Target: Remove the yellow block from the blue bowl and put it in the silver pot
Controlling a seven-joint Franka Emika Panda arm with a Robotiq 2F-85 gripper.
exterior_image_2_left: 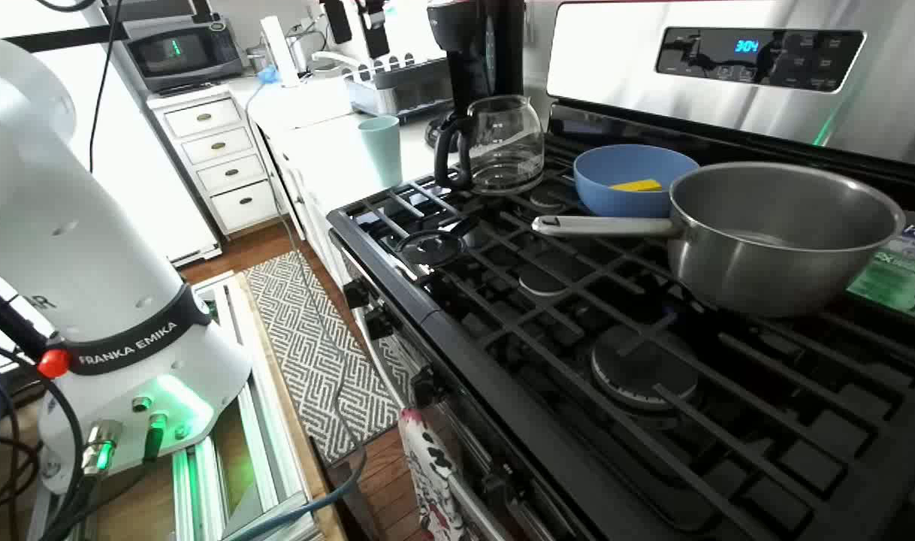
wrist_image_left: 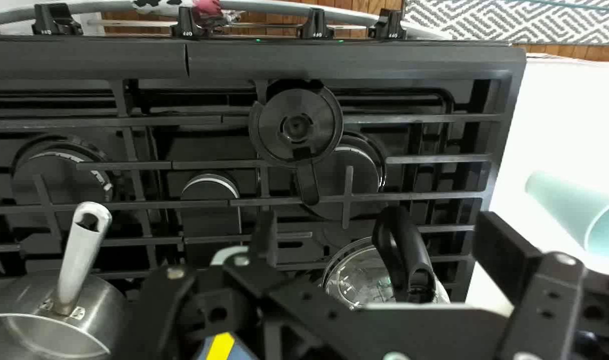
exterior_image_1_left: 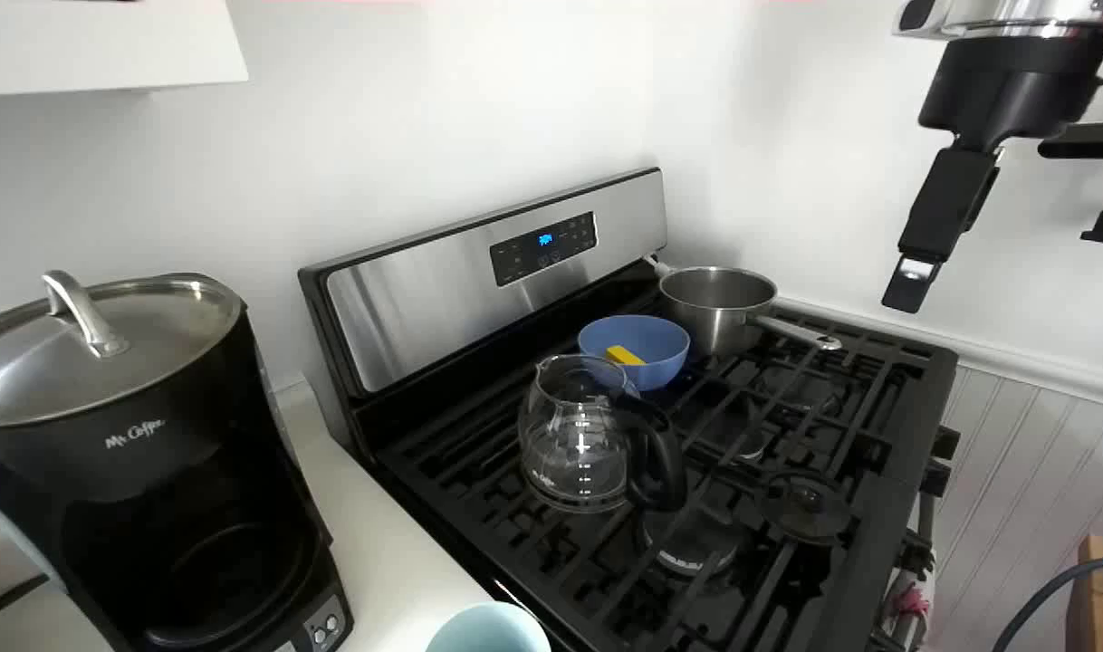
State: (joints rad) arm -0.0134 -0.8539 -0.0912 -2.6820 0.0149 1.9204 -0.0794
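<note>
The yellow block [exterior_image_1_left: 622, 355] lies inside the blue bowl [exterior_image_1_left: 662, 360] on the stove. The block [exterior_image_2_left: 638, 185] and bowl [exterior_image_2_left: 623, 201] also show in an exterior view. The silver pot [exterior_image_1_left: 710, 328] stands beside the bowl; in an exterior view the pot [exterior_image_2_left: 758, 274] looks empty. My gripper [exterior_image_1_left: 914, 281] hangs high above the stove, apart from everything. In the wrist view my gripper [wrist_image_left: 379, 240] is open with nothing between its fingers. There the block [wrist_image_left: 220, 346] and bowl [wrist_image_left: 239, 351] are mostly hidden by the gripper, and the pot [wrist_image_left: 99, 307] is cut off at the lower left.
A glass carafe [exterior_image_1_left: 574, 453] with a black handle stands on the stove grate beside the bowl. A loose black lid [wrist_image_left: 297, 125] lies on the grate. A coffee maker [exterior_image_1_left: 153, 453] and a pale green cup [exterior_image_2_left: 382, 150] stand on the counter. The stove's back panel [exterior_image_1_left: 570, 249] rises behind the bowl.
</note>
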